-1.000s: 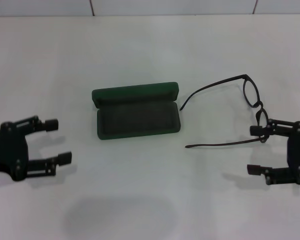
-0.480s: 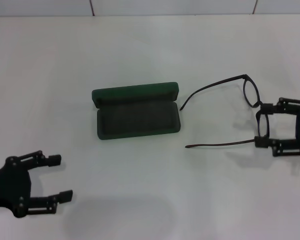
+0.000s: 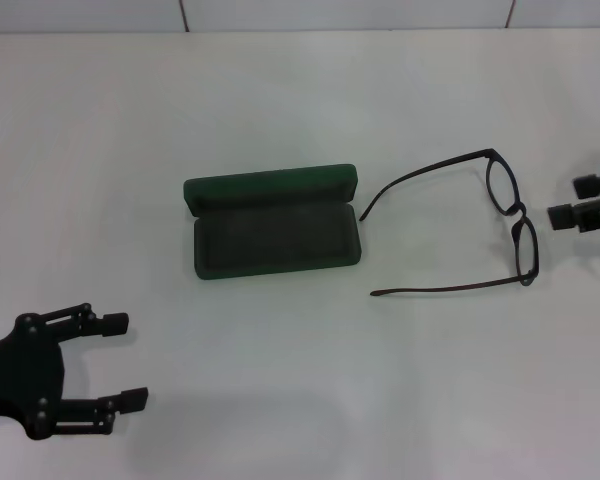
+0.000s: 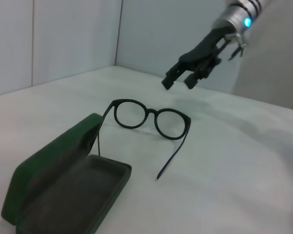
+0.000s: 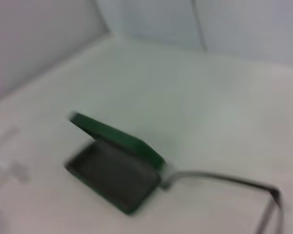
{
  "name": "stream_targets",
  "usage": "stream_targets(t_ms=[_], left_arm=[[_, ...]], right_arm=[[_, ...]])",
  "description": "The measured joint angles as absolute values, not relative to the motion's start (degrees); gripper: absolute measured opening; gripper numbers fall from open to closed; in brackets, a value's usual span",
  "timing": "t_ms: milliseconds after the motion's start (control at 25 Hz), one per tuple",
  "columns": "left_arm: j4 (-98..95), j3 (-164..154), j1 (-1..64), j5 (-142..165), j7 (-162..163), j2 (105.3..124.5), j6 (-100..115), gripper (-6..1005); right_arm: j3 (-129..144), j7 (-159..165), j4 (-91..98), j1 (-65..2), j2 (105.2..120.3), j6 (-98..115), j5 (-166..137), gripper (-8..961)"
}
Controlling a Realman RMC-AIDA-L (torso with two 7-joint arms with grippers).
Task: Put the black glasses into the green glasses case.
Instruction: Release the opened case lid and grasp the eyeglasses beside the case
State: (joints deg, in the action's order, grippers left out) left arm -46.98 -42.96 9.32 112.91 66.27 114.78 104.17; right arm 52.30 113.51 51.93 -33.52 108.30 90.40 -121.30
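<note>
No legible txt, labels or nos. anywhere; green glasses case (image 3: 272, 189) lid shows none.

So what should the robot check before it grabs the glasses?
1. Dark green hinged hard case open, lid up: ok.
2. Felt-lined tray of the case free of other things: ok.
3. Thin black-framed glasses lying on the white table, temple arms unfolded, beside the case and not touching it: ok for reaching, but not ok for fitting the case until folded.
4. Right gripper open, just past the lenses at the picture's right edge, holding nothing: ok.
5. Left gripper open, low on the robot's left, well away from the case: ok.
6. Grip spot on the frame: cannot tell.
</note>
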Motion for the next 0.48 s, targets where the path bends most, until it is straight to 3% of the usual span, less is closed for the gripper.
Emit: stream_targets(t_ms=[160, 480], left_arm=[[-46.96, -42.93, 10.24, 113.23, 66.27, 114.63, 104.19, 869], [-46.54, -43.28, 12.47, 113.30, 66.23, 114.54, 104.19, 868]], right_arm=[[52.51, 127.86, 53.57, -39.59, 107.07, 93.15, -131.72, 803], [54.28, 145.96, 52.26, -48.25, 107.53, 95.13, -143.26, 799]])
